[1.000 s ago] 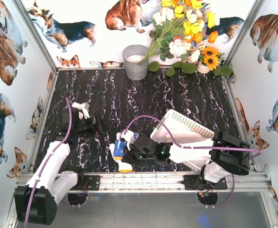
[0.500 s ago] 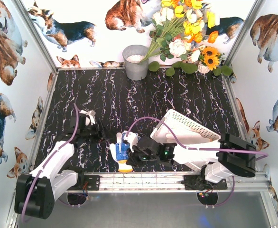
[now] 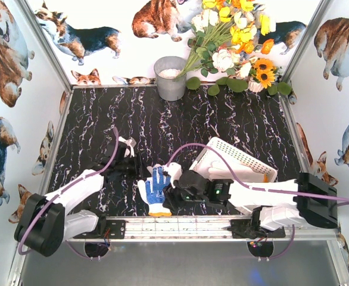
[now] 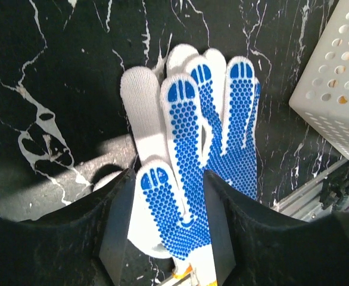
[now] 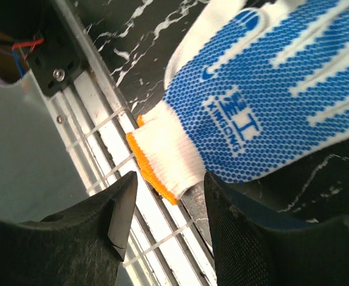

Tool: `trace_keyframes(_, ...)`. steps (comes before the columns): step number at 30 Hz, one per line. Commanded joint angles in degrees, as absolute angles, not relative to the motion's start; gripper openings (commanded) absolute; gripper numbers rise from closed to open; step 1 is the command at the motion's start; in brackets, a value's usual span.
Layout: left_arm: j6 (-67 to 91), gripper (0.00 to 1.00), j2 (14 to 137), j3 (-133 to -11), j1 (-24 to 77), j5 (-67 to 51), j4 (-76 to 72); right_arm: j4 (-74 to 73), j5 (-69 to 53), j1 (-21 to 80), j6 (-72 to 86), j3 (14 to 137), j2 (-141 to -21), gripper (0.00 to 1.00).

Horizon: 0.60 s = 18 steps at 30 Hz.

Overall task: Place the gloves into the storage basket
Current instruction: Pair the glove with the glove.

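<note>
A blue-dotted white glove point(image 3: 155, 189) with an orange cuff point(image 5: 156, 159) lies palm up on the black table, the cuff at the front rail. A plain white glove point(image 4: 142, 104) shows from under it. In the left wrist view my left gripper point(image 4: 168, 179) stands open low over the gloves, its fingers either side of the dotted thumb point(image 4: 162, 199); in the top view it point(image 3: 137, 173) is at their left edge. My right gripper point(image 5: 170, 185) is open, straddling the cuff without touching it. The storage basket point(image 3: 240, 156) stands right of the gloves, partly under my right arm.
A grey metal bucket point(image 3: 171, 77) and a bunch of artificial flowers point(image 3: 234, 42) stand at the back wall. The aluminium rail point(image 3: 186, 225) runs along the front edge, right under the cuff. Printed walls close in the left, right and back sides.
My right gripper has opened and let go of the dotted glove, which now lies flat. My left arm has swung right onto the gloves, its jaws narrowing.
</note>
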State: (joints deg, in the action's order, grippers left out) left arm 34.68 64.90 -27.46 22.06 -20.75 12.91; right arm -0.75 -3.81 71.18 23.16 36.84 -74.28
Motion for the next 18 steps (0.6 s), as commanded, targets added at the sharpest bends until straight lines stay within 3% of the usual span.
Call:
trace_keyframes(1,35.5,0.43,66.7,-29.4,23.4,-18.2,7.2,-5.2,8.5,71.4,33.2,37.8,-70.0,0.51)
trace_keyframes(9,38.1,0.43,71.1,-28.8,24.6,-19.4,0.5,-14.7,15.5,71.4,62.2,38.6,-69.8,0.55)
trace_keyframes(18,38.9,0.43,75.6,-28.9,24.9,-21.1,-4.2,-15.1,17.2,71.4,71.5,39.6,-77.3,0.55)
